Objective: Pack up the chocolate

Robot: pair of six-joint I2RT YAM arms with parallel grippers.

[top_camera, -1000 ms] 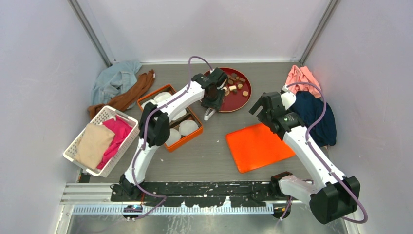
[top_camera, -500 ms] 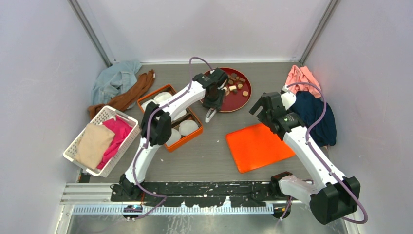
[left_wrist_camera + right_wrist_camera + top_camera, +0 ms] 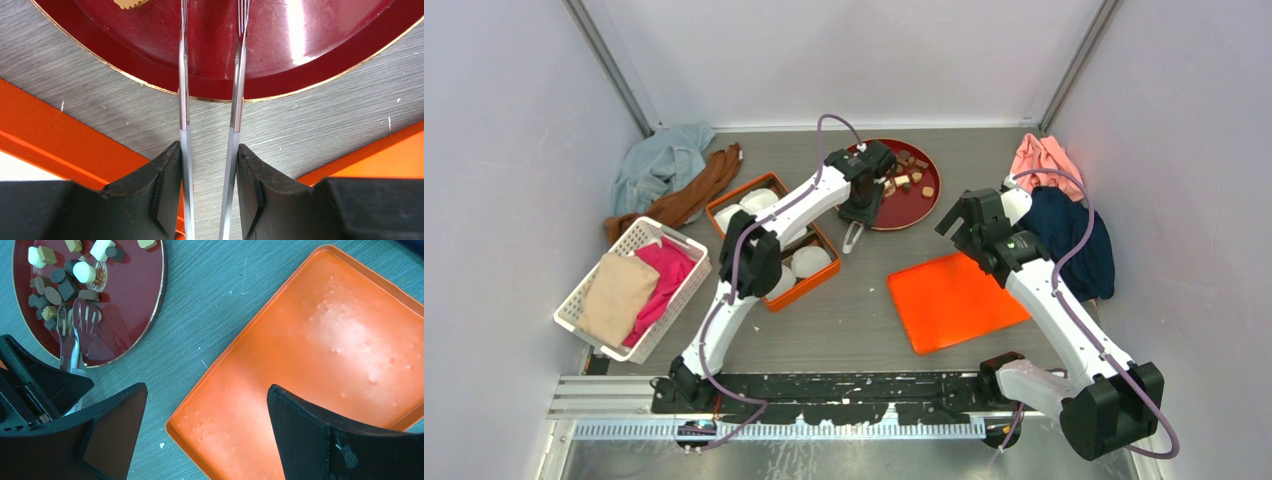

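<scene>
Metal tongs (image 3: 184, 100) clamped in left hand (image 3: 207, 165), tips over chocolate (image 3: 65, 287) on red plate (image 3: 130, 300); right hand (image 3: 206, 395) apart. Pieces judged light, slippery: best pinched across flat sides.

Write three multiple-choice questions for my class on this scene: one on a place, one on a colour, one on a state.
1. Where do the chocolates lie?
A in the basket; B on the plate; C in the box.
2. What colour is the flat lid?
A orange; B blue; C white.
3. The left tool is:
A wide open; B shut on nothing; C shut on tongs.

Key:
1 B, the pieces sit on the red plate.
2 A, it shows bright orange in both views.
3 C, it squeezes both tong arms.
</scene>
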